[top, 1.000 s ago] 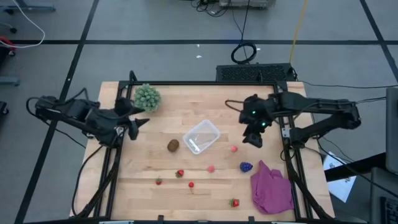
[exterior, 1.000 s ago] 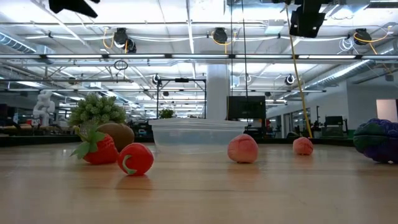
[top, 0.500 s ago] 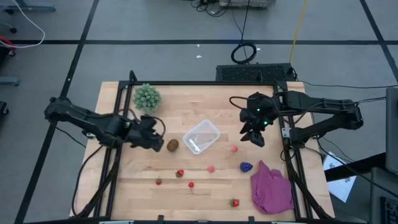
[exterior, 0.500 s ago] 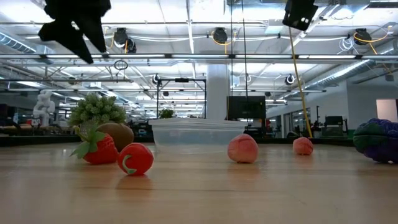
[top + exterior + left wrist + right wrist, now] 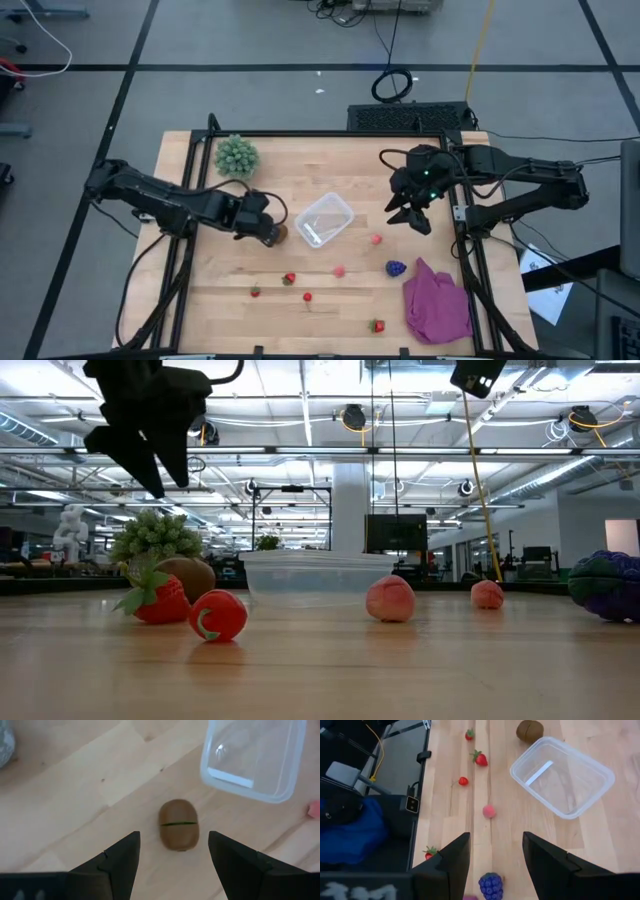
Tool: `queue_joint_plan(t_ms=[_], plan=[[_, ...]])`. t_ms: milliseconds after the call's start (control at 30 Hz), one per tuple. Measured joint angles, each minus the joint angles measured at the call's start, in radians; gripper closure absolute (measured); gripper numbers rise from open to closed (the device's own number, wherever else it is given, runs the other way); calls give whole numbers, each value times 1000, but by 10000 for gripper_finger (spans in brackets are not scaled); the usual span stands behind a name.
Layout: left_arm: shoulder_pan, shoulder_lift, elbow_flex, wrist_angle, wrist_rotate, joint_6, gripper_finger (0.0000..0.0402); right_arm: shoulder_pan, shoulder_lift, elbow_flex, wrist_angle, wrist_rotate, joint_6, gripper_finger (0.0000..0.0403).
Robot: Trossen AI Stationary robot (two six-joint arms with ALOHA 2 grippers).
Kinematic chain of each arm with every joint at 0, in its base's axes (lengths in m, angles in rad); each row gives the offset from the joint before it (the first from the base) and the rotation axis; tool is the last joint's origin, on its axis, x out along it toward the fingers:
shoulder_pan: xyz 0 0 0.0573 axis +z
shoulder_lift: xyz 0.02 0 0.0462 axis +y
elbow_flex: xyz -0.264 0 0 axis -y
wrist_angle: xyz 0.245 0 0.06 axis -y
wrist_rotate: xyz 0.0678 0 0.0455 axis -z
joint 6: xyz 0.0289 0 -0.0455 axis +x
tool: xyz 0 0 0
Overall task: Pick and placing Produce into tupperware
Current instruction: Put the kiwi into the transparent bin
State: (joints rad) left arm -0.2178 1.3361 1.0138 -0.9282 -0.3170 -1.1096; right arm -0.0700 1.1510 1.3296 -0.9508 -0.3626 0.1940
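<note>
Wooden table (image 5: 330, 170) carried everything, with no fruit in the container yet. Purple cloth (image 5: 437, 303) lay at the near right corner, out of the working area. Left arm reached in over the middle of the table; right arm hung raised by the right rail, apparently waiting so the two did not crowd each other.

Tupperware (image 5: 324, 219) sat empty and lidless near centre, within reach of either arm. Green spiky plant (image 5: 236, 156) stood at the back left, not part of the job.

Left gripper (image 5: 268, 233) hovered directly over the brown fruit (image 5: 179, 824), fingers spread wide with the fruit centred in the gap and nothing held: lined up for a descent, I judged. The fruit lay just beside the tupperware, so the carry should be short.

Right gripper (image 5: 411, 218) was parted too, empty, tilted toward the middle of the table.

Small red and pink fruits (image 5: 340, 270) lay scattered along the near side.
</note>
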Motion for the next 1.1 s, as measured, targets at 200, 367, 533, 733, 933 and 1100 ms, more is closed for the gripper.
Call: queue_joint_plan(t_ms=[200, 367, 533, 733, 933, 1100], plan=[[10, -1, 0, 22, -3, 43, 163, 0, 0, 0, 0, 0, 2, 229], [10, -1, 0, 21, 2, 9, 163, 0, 0, 0, 0, 0, 2, 229], [15, -1, 0, 21, 6, -38, 163, 0, 0, 0, 0, 0, 2, 229], [28, -1, 0, 21, 68, -42, 162, 0, 0, 0, -2, 0, 2, 229], [28, -1, 0, 21, 73, -26, 162, 0, 0, 0, -3, 0, 0, 229], [28, -1, 0, 18, 71, -9, 147, 0, 0, 0, -3, 0, 0, 229]])
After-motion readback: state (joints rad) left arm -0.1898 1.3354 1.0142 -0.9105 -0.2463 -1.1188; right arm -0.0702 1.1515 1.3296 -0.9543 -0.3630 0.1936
